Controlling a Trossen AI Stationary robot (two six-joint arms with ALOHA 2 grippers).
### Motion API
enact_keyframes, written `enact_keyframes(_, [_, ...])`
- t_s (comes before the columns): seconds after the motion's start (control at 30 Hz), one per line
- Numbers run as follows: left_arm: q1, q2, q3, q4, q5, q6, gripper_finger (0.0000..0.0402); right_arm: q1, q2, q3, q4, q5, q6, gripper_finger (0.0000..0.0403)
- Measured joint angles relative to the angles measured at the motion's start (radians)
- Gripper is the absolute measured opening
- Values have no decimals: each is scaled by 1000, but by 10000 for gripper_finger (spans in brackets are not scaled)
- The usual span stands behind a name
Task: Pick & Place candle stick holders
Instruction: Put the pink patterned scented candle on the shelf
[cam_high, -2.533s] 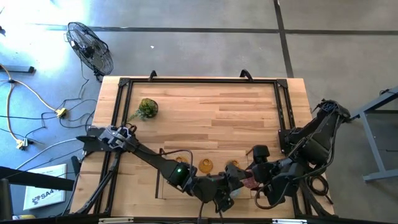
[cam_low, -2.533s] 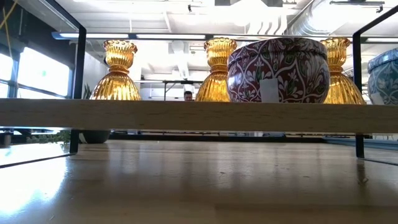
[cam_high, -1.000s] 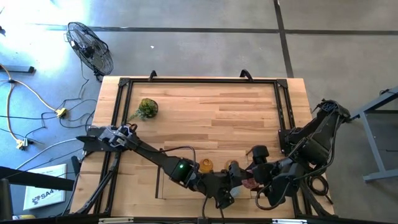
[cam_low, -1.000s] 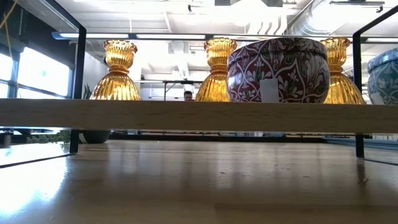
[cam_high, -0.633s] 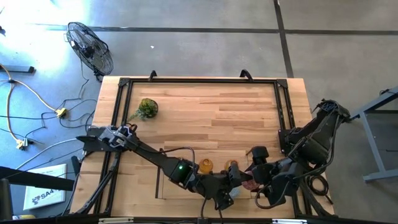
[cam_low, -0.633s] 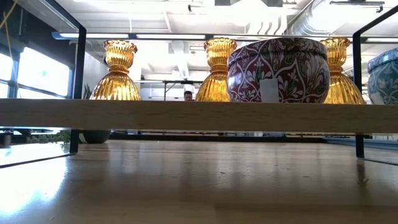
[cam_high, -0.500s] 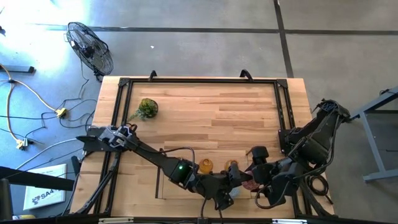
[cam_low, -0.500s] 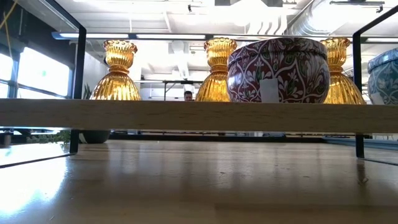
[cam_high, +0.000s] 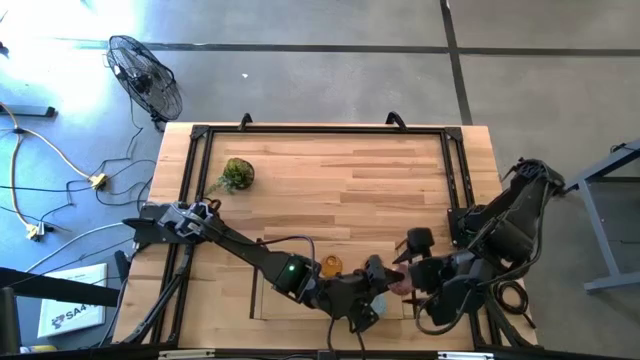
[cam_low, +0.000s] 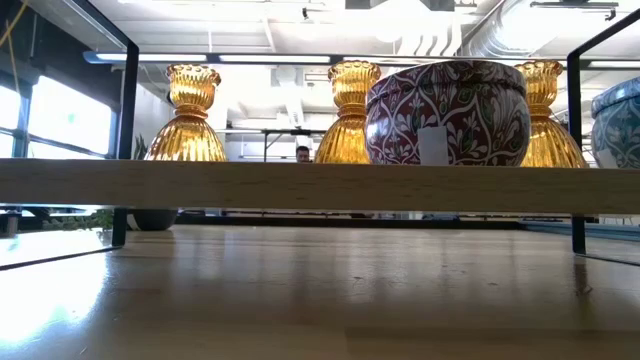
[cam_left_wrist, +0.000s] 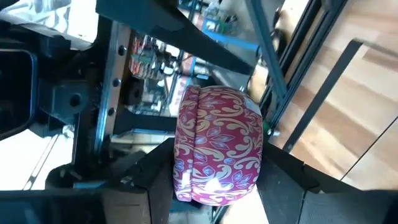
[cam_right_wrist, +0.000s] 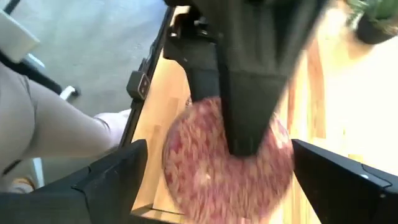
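A round red holder with a pale leaf pattern (cam_left_wrist: 217, 146) sits between the fingers of my left gripper (cam_high: 378, 283), which is shut on it near the table's front edge. My right gripper (cam_right_wrist: 230, 186) stands wide open, one finger on either side of that holder (cam_right_wrist: 205, 174), touching nothing. In the low view three amber holders (cam_low: 195, 115) stand by their wide feet on a wooden shelf board (cam_low: 320, 185). Beside them are a red patterned round one (cam_low: 448, 112) and a pale blue one (cam_low: 618, 120). No gripper shows in the low view. My left gripper pinches the red holder between its two fingers. One finger (cam_right_wrist: 249, 106) lies across the holder's round top face (cam_right_wrist: 186, 162); the other is on the opposite side (cam_left_wrist: 261, 168). The fingers come in nearly level from the table's left. The holder is up in the air and rests on nothing.
A green plant in a black pot lies at the table's far left. A black frame rail (cam_high: 320, 130) runs around the table. An amber holder (cam_high: 330, 265) stands close behind my left arm. A person's leg (cam_right_wrist: 50, 130) shows beyond the table's near edge.
My left gripper has shut on the red holder. My right gripper has then spread its fingers wide and let go of it. Both arms have stayed where they were, and the holders on the shelf have not moved.
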Motion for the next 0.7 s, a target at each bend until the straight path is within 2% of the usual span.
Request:
enact_keyframes(0.23, [-24, 0, 0, -7, -110, 8, 187, 14, -85, 0, -29, 39, 103, 384])
enact_keyframes(0.4, [-48, 0, 0, -6, -235, 3, 182, 61, -143, 0, -46, 142, 109, 384])
enact_keyframes(0.53, [-80, 0, 0, 1, -407, -49, 175, 97, -183, 0, -43, 234, 110, 385])
enact_keyframes(0.7, [-135, 0, 0, -45, -691, -148, 184, 148, -196, 1, -47, 296, 92, 385])
